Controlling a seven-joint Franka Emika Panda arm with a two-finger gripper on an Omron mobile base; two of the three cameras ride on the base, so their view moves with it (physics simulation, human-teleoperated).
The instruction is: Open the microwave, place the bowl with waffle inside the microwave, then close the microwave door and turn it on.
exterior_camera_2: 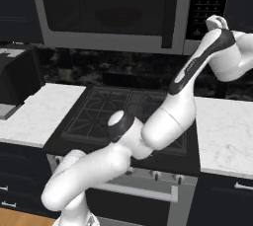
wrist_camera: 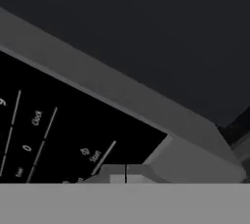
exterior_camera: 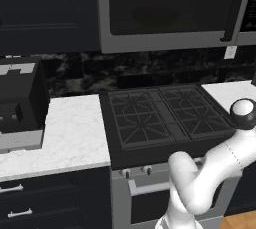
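The microwave (exterior_camera: pixel 170 13) is mounted above the stove (exterior_camera: pixel 165 115), between dark upper cabinets (exterior_camera: pixel 47 10), and its grey frame is seen in both base views. The microwave door (exterior_camera_2: pixel 111 10) is shut flat against the frame; its dark vertical bar handle (exterior_camera_2: pixel 170 10) is placed at the door's right edge, just left of the control panel (exterior_camera_2: pixel 210 0). Through the dark glass a faint round shape is made out, but the bowl cannot be identified with certainty. The arm is raised from the base at the near side and bent up to the right, so that the hand is brought close to the lower right part of the control panel. The gripper (wrist_camera: pixel 126 174) is fully closed, with the two fingertips pressed together and nothing held between them. In the hand view the fingertips are seen right at the panel, just beside the key labelled "Start" (wrist_camera: pixel 93 156). A black countertop appliance (exterior_camera: pixel 20 103) is set on the white marble counter (exterior_camera: pixel 75 133) to the left of the stove.
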